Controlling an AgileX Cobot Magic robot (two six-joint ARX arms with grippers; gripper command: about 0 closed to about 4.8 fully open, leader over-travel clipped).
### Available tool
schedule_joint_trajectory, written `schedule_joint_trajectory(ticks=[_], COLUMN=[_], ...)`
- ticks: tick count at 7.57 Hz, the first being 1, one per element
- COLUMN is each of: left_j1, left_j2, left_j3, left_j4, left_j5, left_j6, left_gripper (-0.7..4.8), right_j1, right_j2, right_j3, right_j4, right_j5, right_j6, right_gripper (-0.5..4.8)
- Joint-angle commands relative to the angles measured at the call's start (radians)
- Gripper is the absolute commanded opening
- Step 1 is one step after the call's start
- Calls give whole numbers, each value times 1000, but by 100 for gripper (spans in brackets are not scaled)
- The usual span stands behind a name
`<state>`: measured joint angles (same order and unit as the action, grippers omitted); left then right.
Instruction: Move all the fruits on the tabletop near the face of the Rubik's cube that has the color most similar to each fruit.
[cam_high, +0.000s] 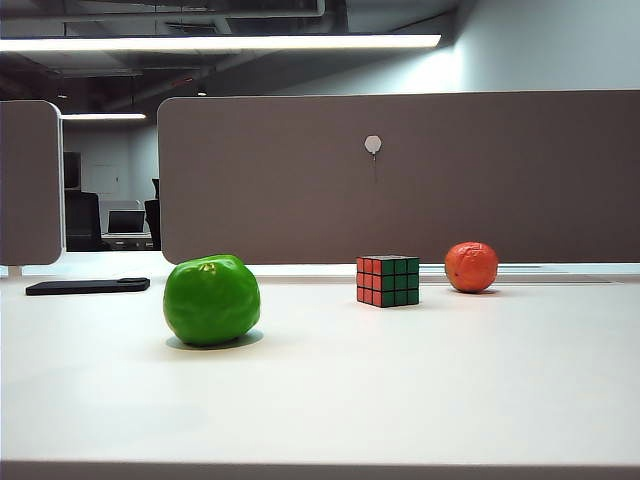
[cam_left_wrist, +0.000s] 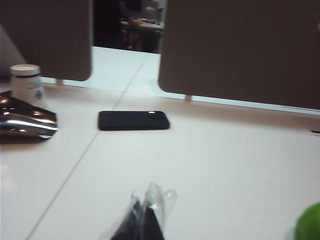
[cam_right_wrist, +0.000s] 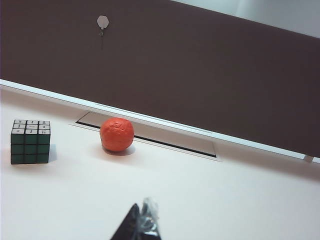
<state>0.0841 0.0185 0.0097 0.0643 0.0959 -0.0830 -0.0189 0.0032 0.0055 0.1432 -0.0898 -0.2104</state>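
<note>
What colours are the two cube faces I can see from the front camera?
Red on the left, green on the right of the cube, clearest in the exterior view.

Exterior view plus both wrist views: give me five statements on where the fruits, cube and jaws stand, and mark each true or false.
1. The green fruit lies to the left of the cube in the exterior view. True.
2. The orange fruit rests on top of the cube. False: it sits on the tabletop, apart from the cube, on its right.
3. The cube shows a red face and a green face to the exterior view. True.
4. The left gripper is clamped on the green fruit. False: its jaws are shut on nothing, above bare tabletop.
5. The black phone lies between the two fruits. False: it lies left of the green fruit.
</note>
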Motion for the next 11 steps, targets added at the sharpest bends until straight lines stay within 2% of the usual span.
schedule_joint_trajectory(ticks=[1,2,3,4,5,6,7,9,10,11], left_j1=[-2,-2,-2,-2,-2,-2,-2,-2,-2,-2], left_j2=[1,1,1,1,1,1,1,1,1,1], left_j3=[1,1,1,1,2,1,1,1,1,1], left_j4=[-21,-23,31,120,123,116,113,2,-8,-16], left_j5=[109,251,256,104,69,-11,-10,-5,-5,-5], left_j6=[-3,5,4,4,5,5,5,-3,-3,-3], left_gripper=[-5,-5,-5,-5,-5,-5,-5,-5,-5,-5], right_j1=[2,2,2,2,2,1,1,1,1,1], right_j2=[-1,-1,-1,-1,-1,-1,-1,-1,-1,-1], right_j3=[-1,-1,-1,-1,0,0,0,0,0,0], right_j4=[11,11,35,103,121,131,131,129,122,93], right_j5=[38,84,98,98,98,98,99,103,136,243], right_j6=[39,95,132,147,147,113,96,81,97,182], right_gripper=[-1,-1,-1,-1,-1,-1,-1,-1,-1,-1])
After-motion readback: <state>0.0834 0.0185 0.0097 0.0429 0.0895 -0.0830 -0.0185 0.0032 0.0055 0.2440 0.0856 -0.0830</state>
